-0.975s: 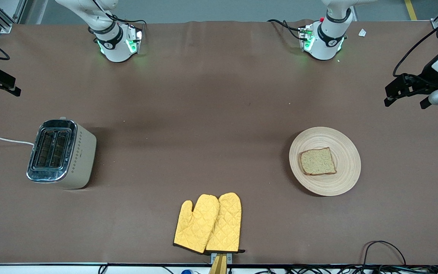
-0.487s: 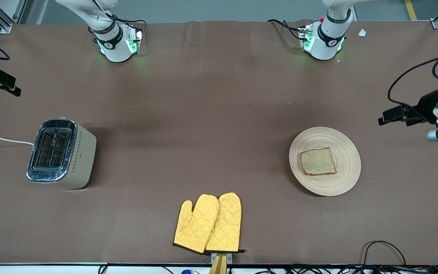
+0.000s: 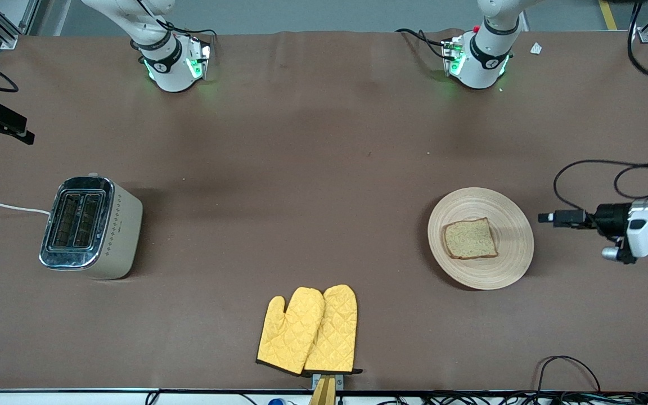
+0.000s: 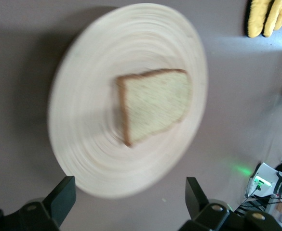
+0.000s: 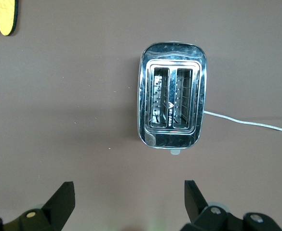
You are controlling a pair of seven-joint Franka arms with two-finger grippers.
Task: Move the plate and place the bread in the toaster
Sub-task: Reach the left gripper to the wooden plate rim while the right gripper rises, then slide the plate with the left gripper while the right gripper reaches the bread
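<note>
Left tool [image 3: 549, 217]: right edge of the front frame, fingers [image 4: 63, 195] spread wide, holding nothing, just beside the wooden plate [image 3: 512, 264].

Right tool [image 5: 128, 199]: lower edge of its wrist frame, spread wide, empty, over bare worktop [image 3: 301, 180] near the toaster [image 3: 91, 227]; it waits.

Bread slice [image 3: 469, 238]: flat on the plate, centre-right of the front frame.

Toaster: left of frame, slots up, empty.

Yellow oven mitts [image 3: 308, 331]: lower centre.

We judge the plate move is in hand; we would grip the rim low, clear of the bread, and keep it level.
</note>
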